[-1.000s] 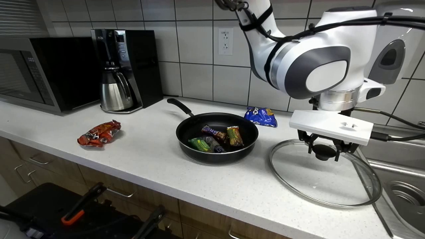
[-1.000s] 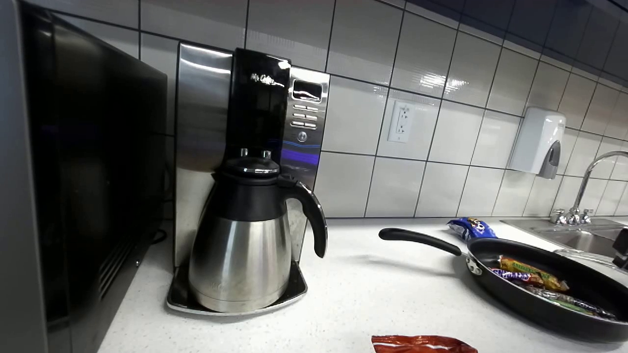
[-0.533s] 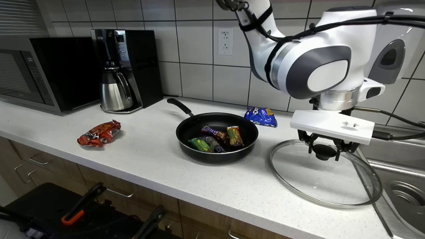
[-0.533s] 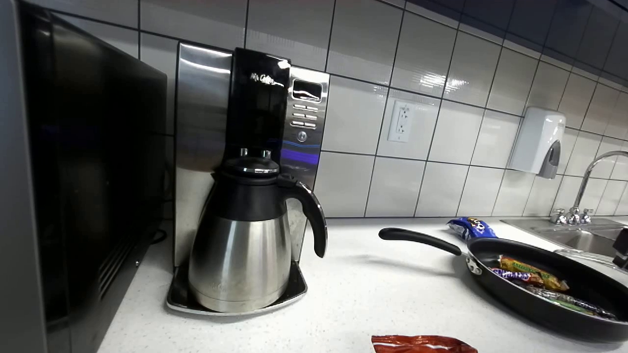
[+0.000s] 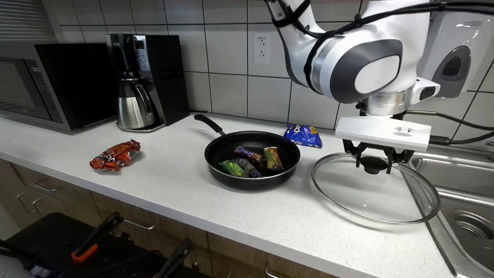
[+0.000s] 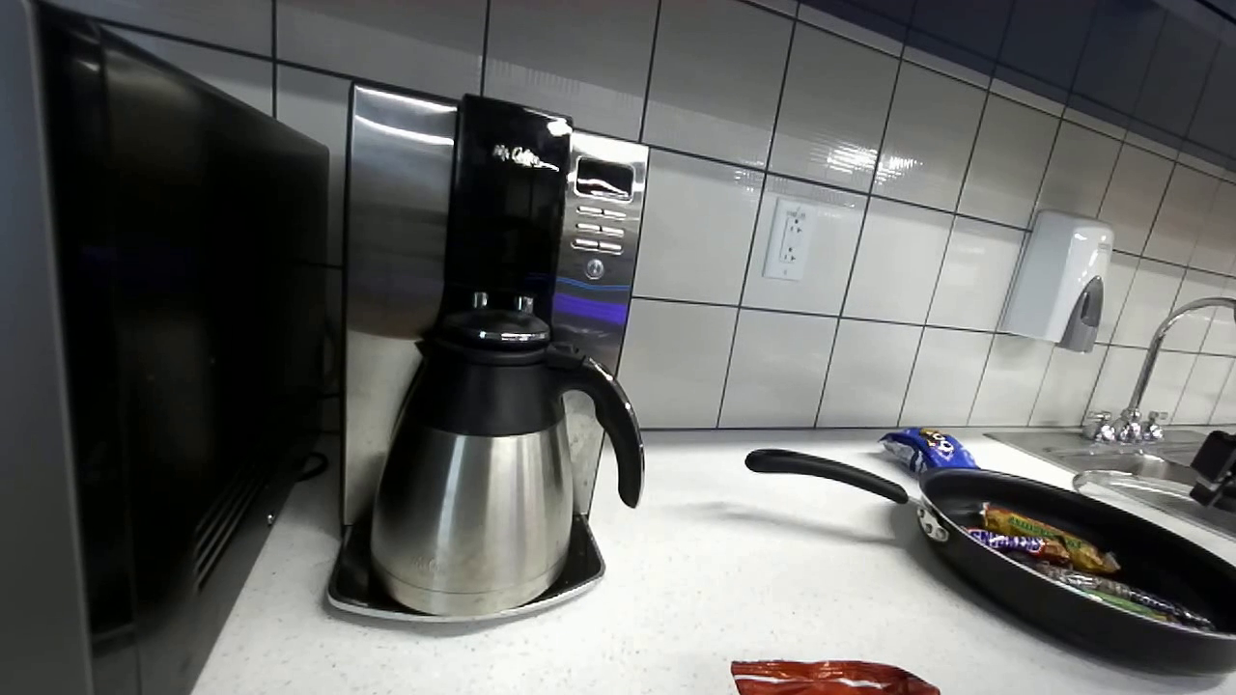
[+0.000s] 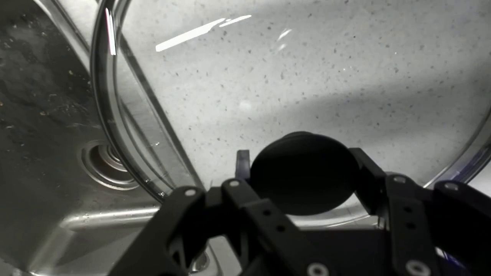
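Note:
My gripper (image 5: 373,168) is shut on the round black knob (image 7: 303,176) of a clear glass lid (image 5: 366,197). In the wrist view, one finger (image 7: 370,176) presses the knob's right side and the other stands along its left. The lid's rim (image 7: 100,80) appears raised a little over the counter and overlaps the sink's edge. To its left in that exterior view is a black frying pan (image 5: 247,183). Inside lie several wrapped candies, among them a yellow packet (image 5: 273,158) and a green one (image 5: 232,168). Only a bit of the gripper shows at the right edge of an exterior view (image 6: 1217,473).
A blue bag (image 5: 303,135) lies behind the pan near the tiled wall. The pan's handle (image 5: 208,122) points toward the coffee maker (image 5: 166,77), beside a microwave (image 5: 77,81). A crumpled red bag (image 5: 115,155) rests near the counter's front. The steel sink (image 5: 467,200) borders the right.
Over the last half second the arm and gripper have risen slightly, and the lid has come up with them. Pan, candies and bags have stayed put.

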You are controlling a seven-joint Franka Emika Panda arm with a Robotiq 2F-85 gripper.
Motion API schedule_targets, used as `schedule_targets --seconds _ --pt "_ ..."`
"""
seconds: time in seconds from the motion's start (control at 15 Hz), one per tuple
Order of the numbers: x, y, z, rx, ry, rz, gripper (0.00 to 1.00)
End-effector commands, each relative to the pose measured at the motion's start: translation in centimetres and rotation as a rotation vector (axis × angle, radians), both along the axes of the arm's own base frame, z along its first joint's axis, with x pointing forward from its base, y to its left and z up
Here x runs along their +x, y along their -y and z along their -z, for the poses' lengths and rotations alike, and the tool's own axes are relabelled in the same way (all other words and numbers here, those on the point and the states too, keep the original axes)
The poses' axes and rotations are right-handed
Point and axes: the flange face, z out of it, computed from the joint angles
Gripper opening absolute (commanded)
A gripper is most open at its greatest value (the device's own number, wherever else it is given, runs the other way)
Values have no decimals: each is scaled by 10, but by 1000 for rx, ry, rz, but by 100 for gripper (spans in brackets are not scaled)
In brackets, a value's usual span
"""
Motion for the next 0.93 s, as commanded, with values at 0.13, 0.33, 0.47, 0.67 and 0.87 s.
schedule_targets --seconds 0.13,0.33,0.47,0.67,0.87 --pt "-2 -11 -53 -36 56 -52 39" --pt "-6 -24 -76 -67 83 -111 39" --pt "-8 -35 -91 -83 92 -149 39" --pt "-12 -48 -108 -98 104 -187 39" --pt "-12 -63 -120 -102 113 -222 39"
